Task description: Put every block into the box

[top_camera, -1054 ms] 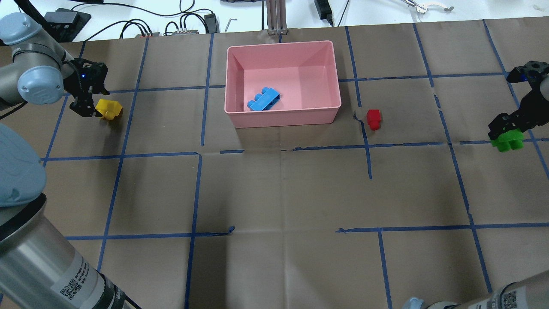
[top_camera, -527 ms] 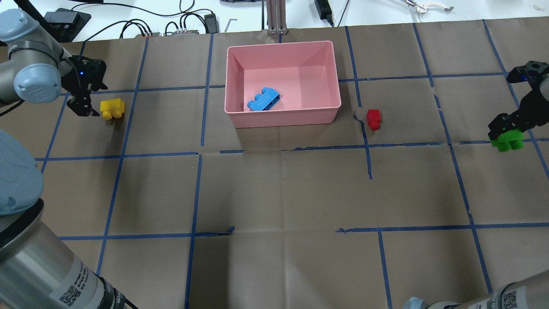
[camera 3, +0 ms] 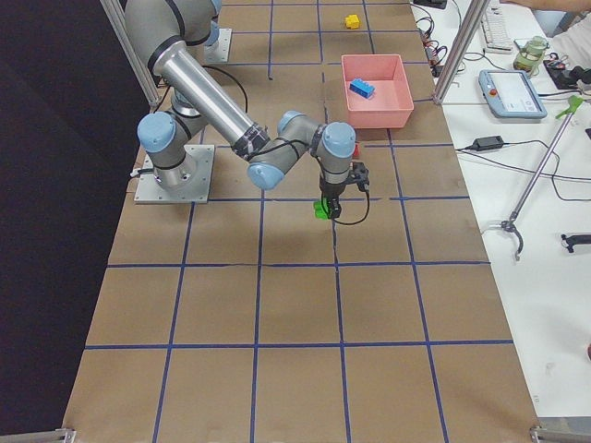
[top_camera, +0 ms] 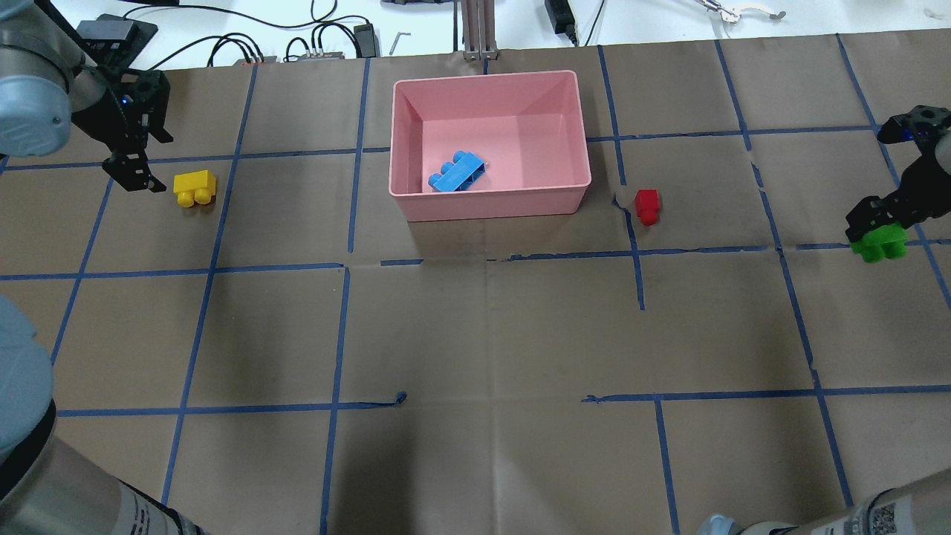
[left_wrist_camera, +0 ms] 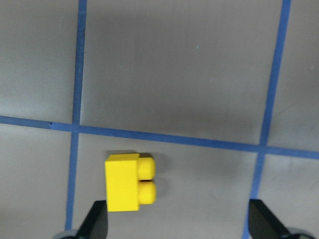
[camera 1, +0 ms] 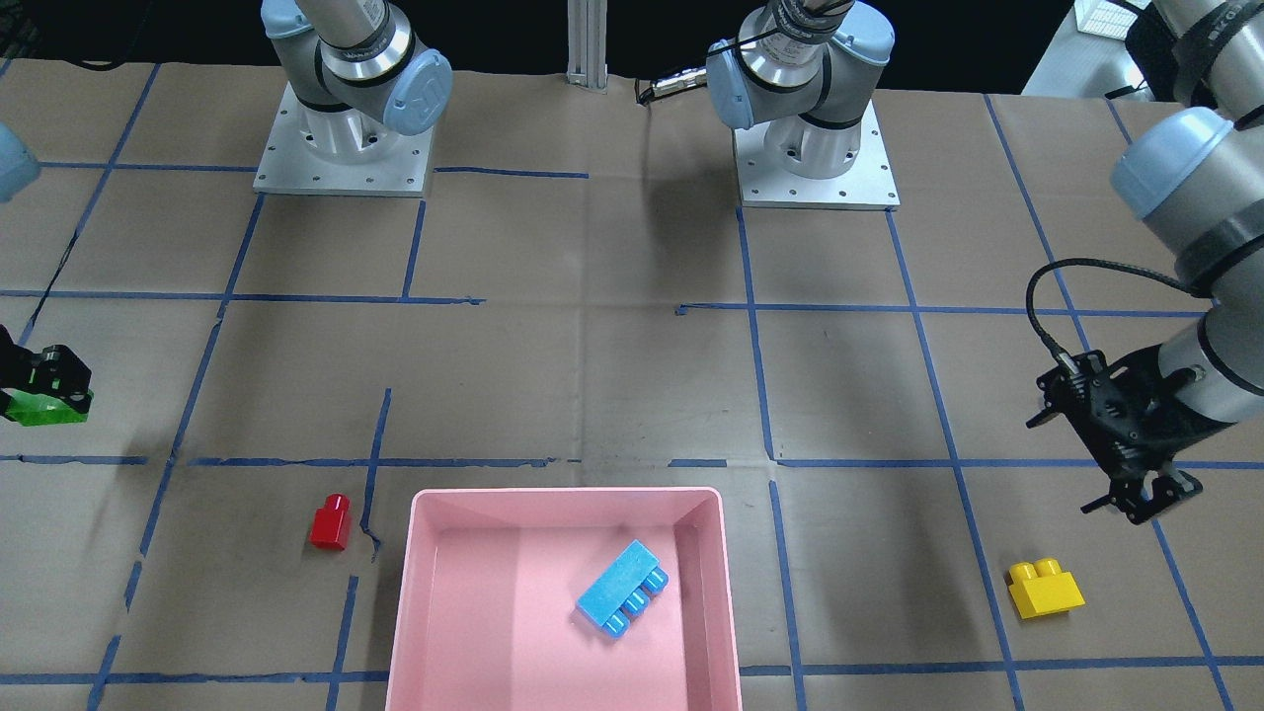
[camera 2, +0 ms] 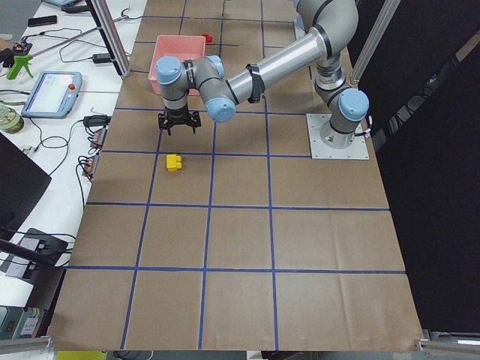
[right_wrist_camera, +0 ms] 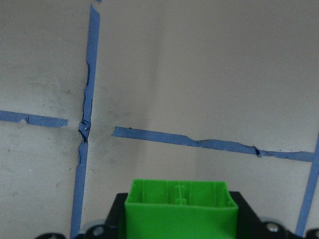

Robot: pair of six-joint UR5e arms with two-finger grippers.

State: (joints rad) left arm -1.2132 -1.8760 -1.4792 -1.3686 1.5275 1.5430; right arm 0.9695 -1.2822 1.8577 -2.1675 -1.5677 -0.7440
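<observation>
The yellow brick (top_camera: pixel 195 187) lies on the table at the far left, studs toward me. My left gripper (top_camera: pixel 137 178) hangs open and empty just left of it, apart from it. In the left wrist view the yellow brick (left_wrist_camera: pixel 128 189) lies close to the left fingertip (left_wrist_camera: pixel 97 224). My right gripper (top_camera: pixel 875 217) is shut on the green brick (top_camera: pixel 880 244) over the table's right side; the brick fills the bottom of the right wrist view (right_wrist_camera: pixel 179 209). The light-blue brick (top_camera: pixel 457 172) lies inside the pink box (top_camera: pixel 490 74). The red brick (top_camera: pixel 647 205) lies right of the box.
Cables and power bricks (top_camera: pixel 319 41) lie beyond the table's far edge, with a metal post (top_camera: pixel 479 30) behind the box. Blue tape lines grid the brown table cover (top_camera: pixel 483 334). The arm bases (camera 1: pixel 344 148) stand on plates at the near side.
The yellow brick went from tilted at my left gripper's fingers to flat on the table. The left gripper has drawn away from it, up and to the left. The right arm has not moved.
</observation>
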